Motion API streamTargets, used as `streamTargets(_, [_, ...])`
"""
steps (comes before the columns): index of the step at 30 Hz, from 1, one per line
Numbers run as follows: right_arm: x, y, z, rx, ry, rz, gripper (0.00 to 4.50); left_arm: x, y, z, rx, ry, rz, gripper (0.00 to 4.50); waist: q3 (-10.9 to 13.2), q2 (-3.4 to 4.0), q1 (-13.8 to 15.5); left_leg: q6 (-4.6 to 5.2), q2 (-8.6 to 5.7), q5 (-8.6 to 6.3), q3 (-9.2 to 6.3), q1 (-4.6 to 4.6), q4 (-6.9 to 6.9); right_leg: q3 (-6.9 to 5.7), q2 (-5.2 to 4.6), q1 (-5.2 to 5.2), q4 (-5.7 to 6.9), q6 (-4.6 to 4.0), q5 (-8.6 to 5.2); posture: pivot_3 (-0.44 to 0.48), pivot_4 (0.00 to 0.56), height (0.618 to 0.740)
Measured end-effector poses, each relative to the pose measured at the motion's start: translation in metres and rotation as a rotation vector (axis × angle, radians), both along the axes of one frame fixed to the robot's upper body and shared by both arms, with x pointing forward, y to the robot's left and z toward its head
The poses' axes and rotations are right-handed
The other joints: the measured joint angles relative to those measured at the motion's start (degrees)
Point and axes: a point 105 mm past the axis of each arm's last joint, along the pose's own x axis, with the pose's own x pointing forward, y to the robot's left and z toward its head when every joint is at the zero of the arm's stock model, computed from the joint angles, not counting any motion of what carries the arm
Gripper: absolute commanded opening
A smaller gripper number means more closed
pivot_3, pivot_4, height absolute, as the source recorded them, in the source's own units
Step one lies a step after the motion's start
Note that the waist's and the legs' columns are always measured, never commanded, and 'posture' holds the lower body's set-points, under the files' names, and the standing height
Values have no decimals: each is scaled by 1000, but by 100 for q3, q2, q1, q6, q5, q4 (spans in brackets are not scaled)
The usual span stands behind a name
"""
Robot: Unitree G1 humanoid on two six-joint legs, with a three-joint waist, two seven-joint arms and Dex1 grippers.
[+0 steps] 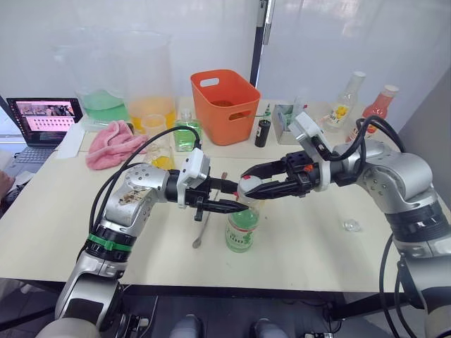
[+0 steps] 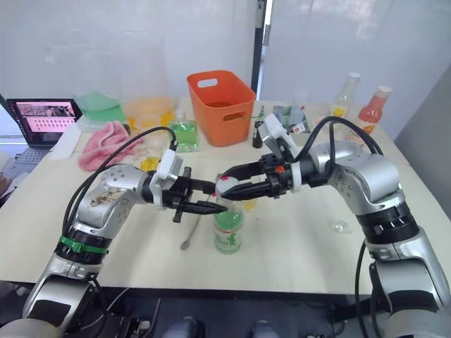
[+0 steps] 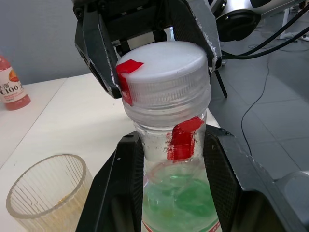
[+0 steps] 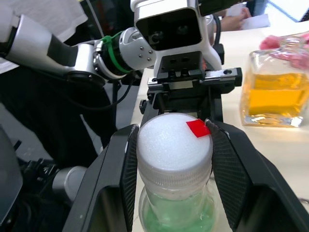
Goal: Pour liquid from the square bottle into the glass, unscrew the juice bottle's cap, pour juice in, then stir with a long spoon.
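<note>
- Holding the juice bottle (image 1: 242, 229) upright on the bench (image 1: 317, 246), near its front edge, I have my left gripper (image 1: 236, 197) closed on the neck just below the cap; in the left wrist view my two fingers (image 3: 123, 188) press against the clear plastic on either side.
- My right gripper (image 1: 248, 184) comes in from the opposite side, level, and its fingers (image 4: 126, 166) are shut on the juice bottle's cap (image 4: 174, 145), one pad on each flank.
- The relation that matters: the bottle's long axis stands vertical, and the cap sits directly above my left grip, so I judge the twist must turn about that vertical line while the left hand stays put.
- The glass (image 3: 48, 191) stands just beside the bottle, and the long spoon (image 1: 203, 225) lies on the bench under my left wrist.
- The square bottle (image 4: 270, 94) stands further back.
</note>
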Motion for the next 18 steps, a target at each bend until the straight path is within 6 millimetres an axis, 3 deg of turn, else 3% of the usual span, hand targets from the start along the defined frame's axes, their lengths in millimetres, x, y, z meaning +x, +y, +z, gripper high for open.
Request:
streamTargets(2, [0, 0, 0, -2, -4, 4, 1664, 0, 0, 0, 0, 0, 3, 1508, 0, 0, -2, 0, -2, 0, -8, 0, 0, 0, -5, -4, 9, 0, 0, 0, 150, 739])
streamTargets(4, [0, 0, 0, -2, -4, 4, 2734, 0, -1, 0, 1, 3, 5, 1508, 0, 0, -11, 0, -6, 0, -9, 2, 2, 0, -10, -9, 34, 0, 0, 0, 150, 739])
streamTargets(9, [-3, 1, 6, 42, 16, 9, 4440, -1, 0, 1, 7, 7, 7, 1508, 0, 0, -22, 0, -9, 0, -16, 3, 2, 0, -13, -11, 39, 0, 0, 0, 150, 739])
streamTargets(15, [-8, -2, 23, 101, -32, -37, 4478, -2, -1, 1, 13, 14, 11, 1508, 0, 0, -20, 0, -10, 0, -20, 3, 2, -1, -15, -11, 42, 0, 0, 0, 150, 739])
streamTargets(18, [-5, -6, 29, 125, -97, -190, 4478, -2, -1, 1, 16, 17, 15, 1508, 0, 0, -19, 0, -11, 0, -28, 3, 2, -2, -20, -15, 49, 0, 0, 0, 150, 739])
